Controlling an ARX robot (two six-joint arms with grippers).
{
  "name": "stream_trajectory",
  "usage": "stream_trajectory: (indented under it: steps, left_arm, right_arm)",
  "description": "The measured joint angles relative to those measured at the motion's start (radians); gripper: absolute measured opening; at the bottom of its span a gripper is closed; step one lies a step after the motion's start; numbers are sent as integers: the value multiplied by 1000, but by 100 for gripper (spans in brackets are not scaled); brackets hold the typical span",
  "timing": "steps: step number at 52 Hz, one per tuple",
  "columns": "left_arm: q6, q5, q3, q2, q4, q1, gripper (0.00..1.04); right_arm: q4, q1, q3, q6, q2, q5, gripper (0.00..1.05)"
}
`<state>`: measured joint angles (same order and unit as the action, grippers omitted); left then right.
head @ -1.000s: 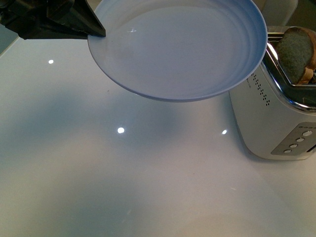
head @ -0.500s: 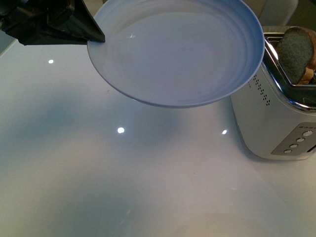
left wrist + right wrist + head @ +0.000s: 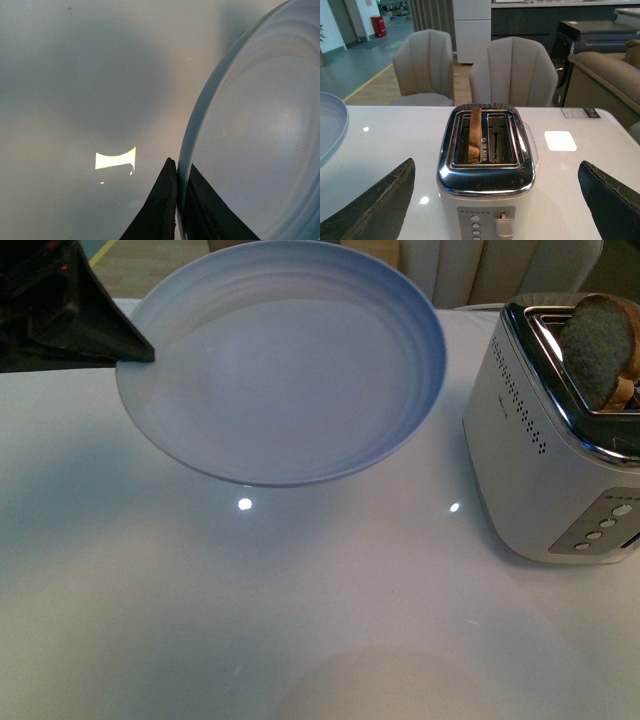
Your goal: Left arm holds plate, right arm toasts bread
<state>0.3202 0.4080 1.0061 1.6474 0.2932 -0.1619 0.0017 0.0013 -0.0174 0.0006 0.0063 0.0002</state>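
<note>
Plate (image 3: 280,370) rim pinched by left hand (image 3: 140,352), apart from toaster (image 3: 540,450); right hand (image 3: 496,166) spread wide.

Toaster (image 3: 540,440) running off the front view's right edge, bread (image 3: 598,345) hiding its lower part in the slot, left arm (image 3: 140,348) being cropped at the left edge, plate (image 3: 330,125) showing only a sliver in the right wrist view.

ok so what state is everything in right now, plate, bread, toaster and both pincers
plate: empty, held off the table by its rim
bread: upright in one toaster slot, top sticking out
toaster: upright on the table, other slot empty
left pincer: shut on the plate rim
right pincer: open, holding nothing, facing the toaster
</note>
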Motion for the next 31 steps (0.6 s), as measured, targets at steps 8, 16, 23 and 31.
stream_trajectory:
  steps: [8,16,23,31]
  left_arm:
    - [-42,16,-32,13,-14,89,3]
    - [-79,39,-60,36,-30,161,3]
    - [-103,69,-76,48,-48,190,3]
    - [-136,93,-79,87,-72,231,3]
  right_arm:
    - [0,0,0,0,0,0,96]
    - [0,0,0,0,0,0,96]
    - [0,0,0,0,0,0,96]
    - [0,0,0,0,-1,0,96]
